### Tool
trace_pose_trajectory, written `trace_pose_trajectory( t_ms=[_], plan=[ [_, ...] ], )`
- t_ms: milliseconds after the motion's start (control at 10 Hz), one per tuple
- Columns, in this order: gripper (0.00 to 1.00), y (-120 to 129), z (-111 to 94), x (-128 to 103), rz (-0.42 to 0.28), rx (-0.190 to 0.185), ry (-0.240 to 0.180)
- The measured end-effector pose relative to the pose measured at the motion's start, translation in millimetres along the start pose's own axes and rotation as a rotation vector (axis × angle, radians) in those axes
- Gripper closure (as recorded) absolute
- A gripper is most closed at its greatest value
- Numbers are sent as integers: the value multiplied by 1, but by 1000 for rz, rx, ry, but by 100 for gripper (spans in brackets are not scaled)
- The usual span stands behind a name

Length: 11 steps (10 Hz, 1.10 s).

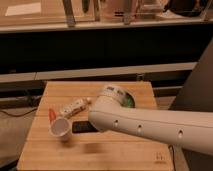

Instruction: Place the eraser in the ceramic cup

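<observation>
Camera view is showing the arm (150, 125) hiding the claw above the table, grip state untellable, so a misjudged descent is risking knocking the neighbouring cup (60, 128).

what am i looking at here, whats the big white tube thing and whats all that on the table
There is one picture, from a single camera looking down on a wooden table; where the camera is mounted isn't known. The big white tube is a robot's arm, reaching in from the right. Its gripper, the two-finger hand at the tip, is out of sight, hidden under the arm's rounded end near the table's middle.

At the left of the table is a small white ceramic cup. A flat black eraser is just to its right, up off the wood at the arm's end. Behind them are a pale packet and a small orange-red item. A green bowl peeks out behind the arm. The grip itself can't be seen.
</observation>
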Motion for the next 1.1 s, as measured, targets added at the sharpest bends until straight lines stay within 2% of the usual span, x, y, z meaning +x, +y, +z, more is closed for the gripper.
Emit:
trace_pose_trajectory(
  t_ms=[200, 400, 700, 1100],
  plan=[
    [96, -5, 2, 4, -5, -16, -58],
    [96, -11, 5, 2, -15, -31, -81],
    [96, -23, 11, -1, -30, -54, -83],
    [96, -35, 21, 1, -39, -86, -57]
  ],
)
